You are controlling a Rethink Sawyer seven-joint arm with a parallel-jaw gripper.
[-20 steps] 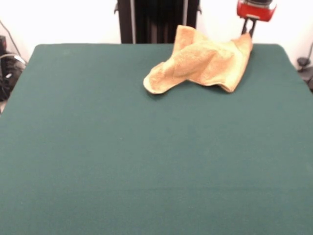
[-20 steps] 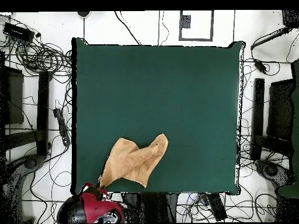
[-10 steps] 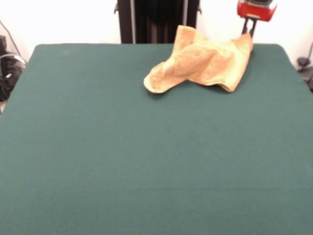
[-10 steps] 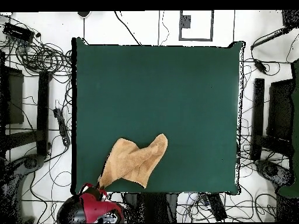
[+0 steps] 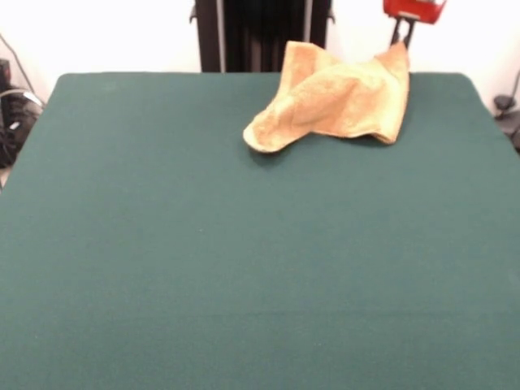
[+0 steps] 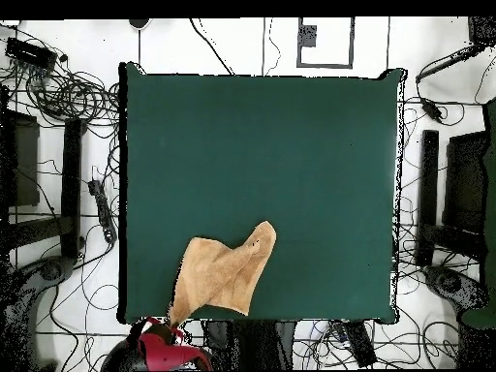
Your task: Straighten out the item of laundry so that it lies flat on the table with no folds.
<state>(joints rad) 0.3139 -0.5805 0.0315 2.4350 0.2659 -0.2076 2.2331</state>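
crumpled yellow-orange hand towel (image 5: 337, 99) bunched up at the far edge of the green tabletop (image 5: 244, 260), one corner lifted and pinched in the closed gripper (image 5: 400, 42) near the far right corner.

Nothing is blocking the table (image 5: 203, 268) except the rumpled towel (image 5: 337, 101), which is lying near one edge beneath the gripper (image 5: 400, 36).
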